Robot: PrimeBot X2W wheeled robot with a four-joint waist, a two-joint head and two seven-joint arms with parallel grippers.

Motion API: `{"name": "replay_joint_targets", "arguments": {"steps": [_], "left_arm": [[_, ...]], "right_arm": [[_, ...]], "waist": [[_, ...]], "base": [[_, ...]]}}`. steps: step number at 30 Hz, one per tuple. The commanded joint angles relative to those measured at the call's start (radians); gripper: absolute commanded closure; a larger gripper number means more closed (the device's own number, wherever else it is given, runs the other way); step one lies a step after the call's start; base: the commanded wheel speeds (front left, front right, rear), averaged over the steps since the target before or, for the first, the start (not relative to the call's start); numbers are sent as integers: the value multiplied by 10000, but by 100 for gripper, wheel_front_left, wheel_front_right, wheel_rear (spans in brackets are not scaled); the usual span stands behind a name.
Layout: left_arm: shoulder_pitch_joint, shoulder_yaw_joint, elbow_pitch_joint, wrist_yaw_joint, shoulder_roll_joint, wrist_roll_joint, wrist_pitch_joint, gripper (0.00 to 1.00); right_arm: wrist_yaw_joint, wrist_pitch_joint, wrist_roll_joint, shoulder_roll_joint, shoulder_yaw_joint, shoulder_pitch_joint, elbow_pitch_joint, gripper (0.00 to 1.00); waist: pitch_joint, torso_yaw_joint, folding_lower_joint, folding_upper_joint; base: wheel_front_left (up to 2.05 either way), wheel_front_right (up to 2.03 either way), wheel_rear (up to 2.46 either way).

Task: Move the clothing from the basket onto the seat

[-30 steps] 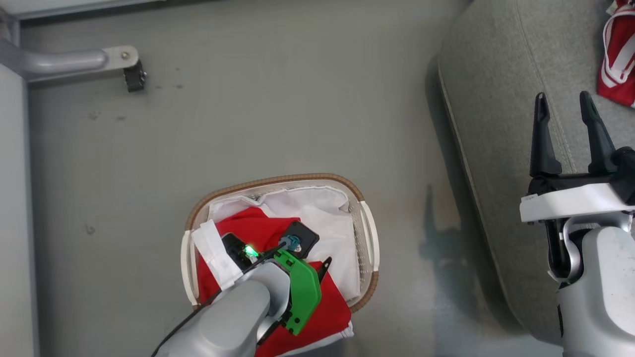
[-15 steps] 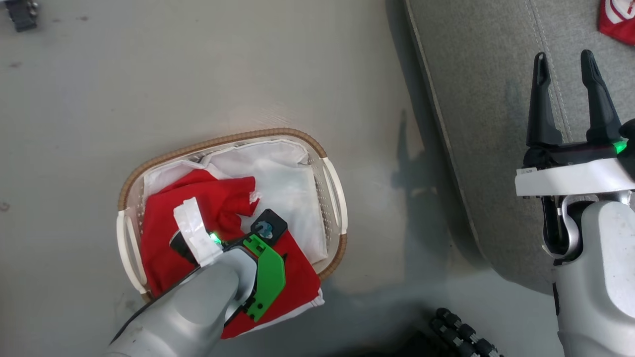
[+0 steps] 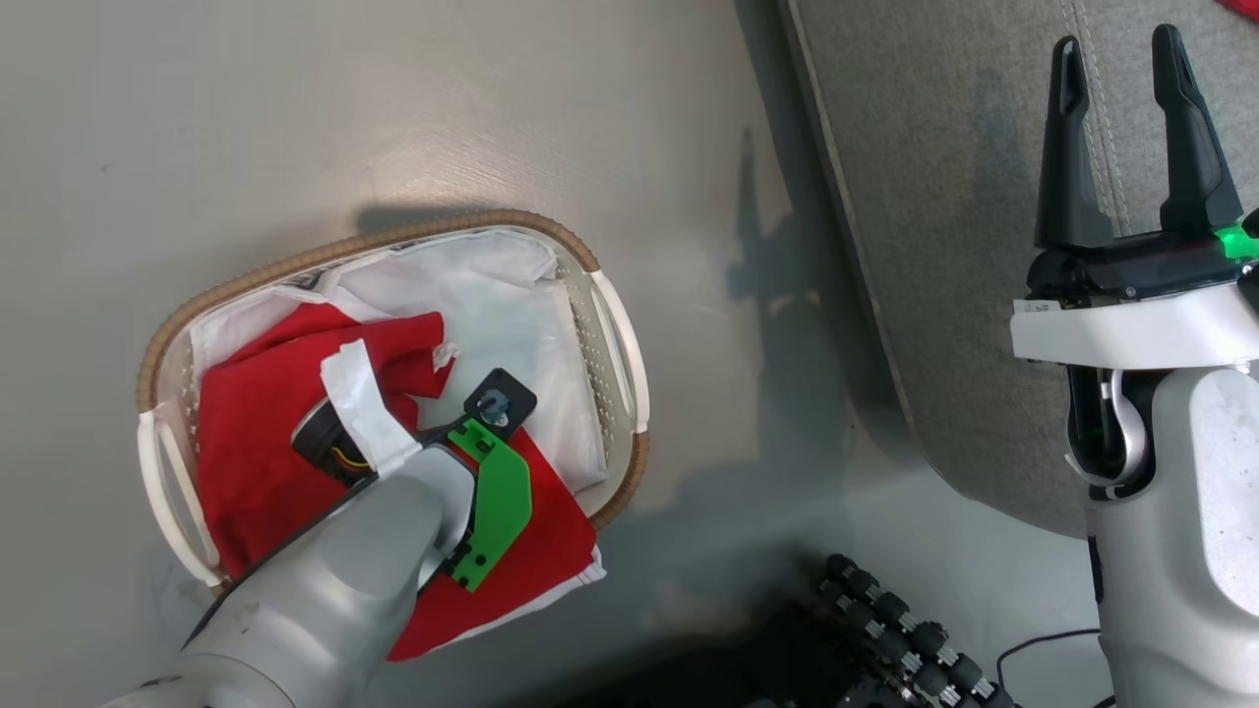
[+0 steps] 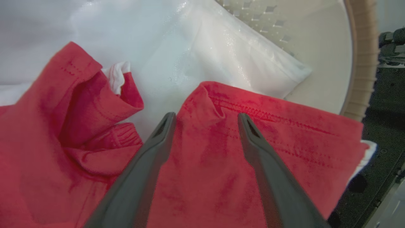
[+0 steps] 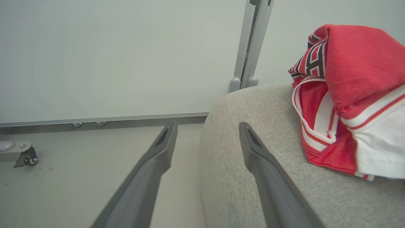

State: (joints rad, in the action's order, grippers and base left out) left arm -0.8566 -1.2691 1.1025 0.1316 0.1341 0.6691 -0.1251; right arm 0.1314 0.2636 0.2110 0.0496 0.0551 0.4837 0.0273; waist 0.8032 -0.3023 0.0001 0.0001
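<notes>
- Red clothing (image 3: 256, 442) lies crumpled in the basket (image 3: 624, 344) on a white lining (image 3: 511, 315), with one corner hanging over the near rim.
- Left claw (image 4: 206, 117) is down in the basket, fingers apart, astride a hemmed red fold.
- The basket stands on a smooth grey floor (image 3: 295, 118), near the seat (image 3: 934, 246) but apart from it.
- Right claw (image 3: 1116, 44) hovers over the seat's edge, fingers apart, empty.
- Another red garment (image 5: 348, 79) with white trim lies on the seat.
- Behind are a pale wall (image 5: 110, 57), a grey post (image 5: 253, 41) and a caster (image 5: 27, 156).

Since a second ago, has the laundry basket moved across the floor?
No. The laundry basket keeps its place left of the sofa seat; the whole head view shifted, so the camera moved.
</notes>
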Motion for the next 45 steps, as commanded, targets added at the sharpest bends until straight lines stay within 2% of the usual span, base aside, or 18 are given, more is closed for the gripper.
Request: {"name": "replay_joint_targets", "arguments": {"steps": [1, 13, 14, 15, 16, 22, 29, 34, 45], "left_arm": [[-229, -30, 91, -27, 70, 39, -84, 0], [-506, -99, 440, -27, 249, 371, -1132, 0], [-517, -103, 401, -25, 274, 383, -1205, 49], [-516, -106, 370, -26, 292, 393, -1253, 62], [-520, -107, 322, -26, 314, 396, -1310, 100], [-392, -121, -13, -26, 444, 471, -1702, 100], [-20, -127, -364, -26, 337, 694, -1171, 100], [370, -123, -820, -26, 180, 1070, -210, 100], [985, -12, -1403, -26, 336, 1355, 2570, 100]], "right_arm": [[-14, 17, 81, 18, -43, 145, 119, 0], [-14, 16, 176, 17, -215, 169, 666, 0], [-14, 16, 182, 17, -205, 165, 676, 0], [-14, 16, 192, 17, -200, 166, 683, 0], [-14, 16, 208, 17, -202, 173, 683, 0], [-14, 16, 202, 17, -177, 196, 614, 0], [-14, 16, -52, 21, -90, -52, 433, 0], [-14, 16, -390, 22, -66, -232, 280, 0], [-14, 16, -1438, 24, 216, -698, -74, 0]], "waist": [[170, -152, -1, -1], [508, -443, -1, -1], [522, -452, -1, -1], [529, -460, -1, -1], [534, -469, -1, -1], [418, -433, -1, -1], [-299, -51, -1, -1], [-1164, 350, -1, -1], [-3267, 1296, -1, -1]], "base": [[0, 0, 0], [0, 0, 0], [0, 0, 0], [0, 0, 0], [0, 0, 0], [0, 0, 0], [0, 0, 0], [0, 0, 0], [0, 0, 0]]}}
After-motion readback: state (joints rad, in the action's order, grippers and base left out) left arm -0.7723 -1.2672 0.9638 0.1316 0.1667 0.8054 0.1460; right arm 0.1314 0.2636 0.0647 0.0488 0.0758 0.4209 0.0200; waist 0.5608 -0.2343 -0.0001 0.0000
